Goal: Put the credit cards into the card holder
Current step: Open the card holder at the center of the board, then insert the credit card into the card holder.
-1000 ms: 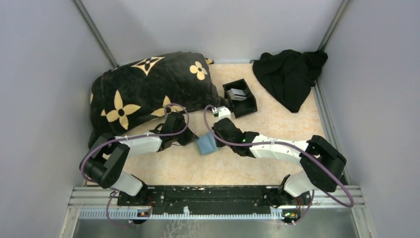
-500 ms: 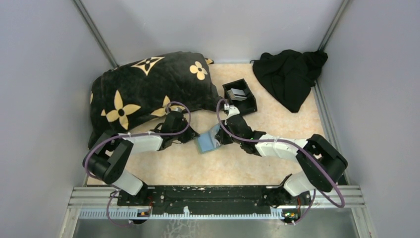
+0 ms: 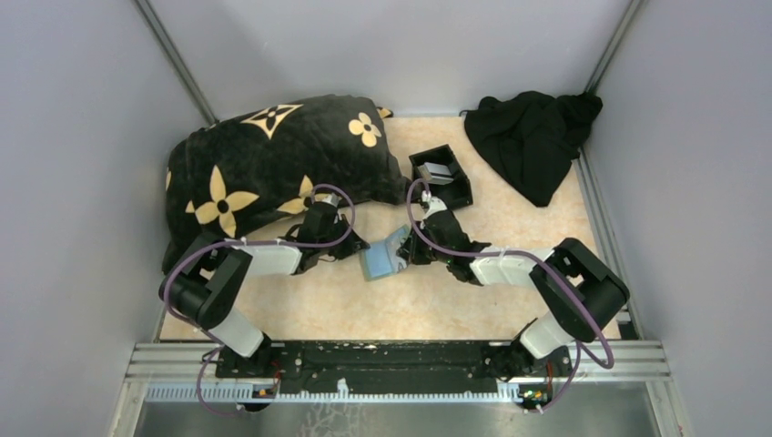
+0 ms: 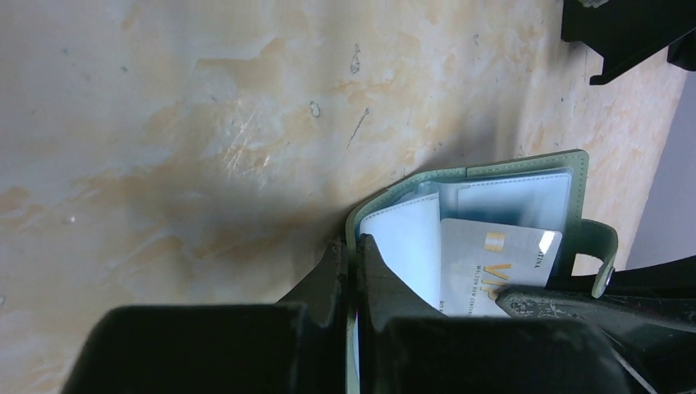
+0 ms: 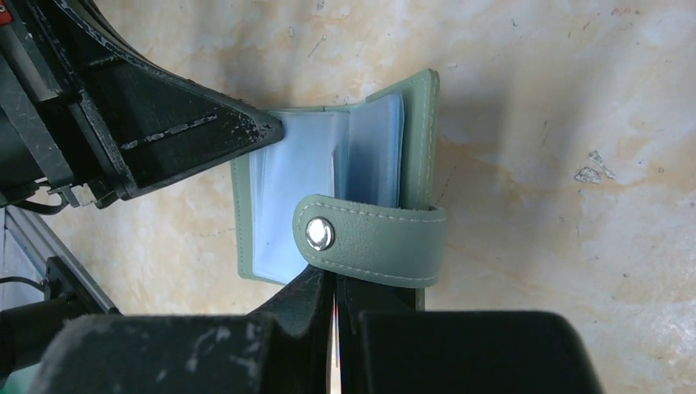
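The sage-green card holder lies open on the table between my two grippers. My left gripper is shut on its left cover edge. In the left wrist view, a silvery credit card with a gold chip stands partway in the holder's clear pockets. My right gripper is shut on that thin card, just under the holder's snap strap. The holder's green cover and the left finger show in the right wrist view. More grey cards lie in the black box.
A black open-topped box stands just behind the right gripper. A black blanket with gold flowers fills the back left. A black cloth lies at the back right. Grey walls close in both sides.
My right gripper is still at the holder with a card. The holder was already open and now shows more of its right half. The left gripper stays on it.
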Robot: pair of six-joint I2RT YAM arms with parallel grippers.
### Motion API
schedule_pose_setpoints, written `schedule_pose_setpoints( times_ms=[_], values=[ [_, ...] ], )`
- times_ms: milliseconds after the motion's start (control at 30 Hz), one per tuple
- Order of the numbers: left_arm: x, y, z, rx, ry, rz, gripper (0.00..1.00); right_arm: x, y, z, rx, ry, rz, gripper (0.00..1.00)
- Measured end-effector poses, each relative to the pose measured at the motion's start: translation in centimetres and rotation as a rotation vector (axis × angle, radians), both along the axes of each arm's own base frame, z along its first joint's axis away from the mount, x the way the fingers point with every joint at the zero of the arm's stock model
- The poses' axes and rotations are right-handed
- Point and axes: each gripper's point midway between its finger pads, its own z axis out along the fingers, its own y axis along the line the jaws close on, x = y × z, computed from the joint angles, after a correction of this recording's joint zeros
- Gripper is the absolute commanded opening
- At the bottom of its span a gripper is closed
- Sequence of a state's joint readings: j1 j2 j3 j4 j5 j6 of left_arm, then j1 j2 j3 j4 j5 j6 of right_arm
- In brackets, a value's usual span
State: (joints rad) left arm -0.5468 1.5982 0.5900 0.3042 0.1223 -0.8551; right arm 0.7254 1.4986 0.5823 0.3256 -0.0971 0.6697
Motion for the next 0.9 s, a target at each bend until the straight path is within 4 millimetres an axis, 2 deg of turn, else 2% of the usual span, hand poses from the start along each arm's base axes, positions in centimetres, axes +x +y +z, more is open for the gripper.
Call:
schedule_pose_setpoints(
  times_ms=[400,900],
  values=[
    [1.8,-1.1,0.0,0.030,-0.049,-0.074,0.00,1.2,-0.6,0.1,0.058,0.028,-0.027,0.00],
    [2.1,-1.2,0.0,0.060,-0.081,-0.118,0.00,1.4,-0.5,-0.1,0.104,0.069,-0.028,0.00]
  ],
)
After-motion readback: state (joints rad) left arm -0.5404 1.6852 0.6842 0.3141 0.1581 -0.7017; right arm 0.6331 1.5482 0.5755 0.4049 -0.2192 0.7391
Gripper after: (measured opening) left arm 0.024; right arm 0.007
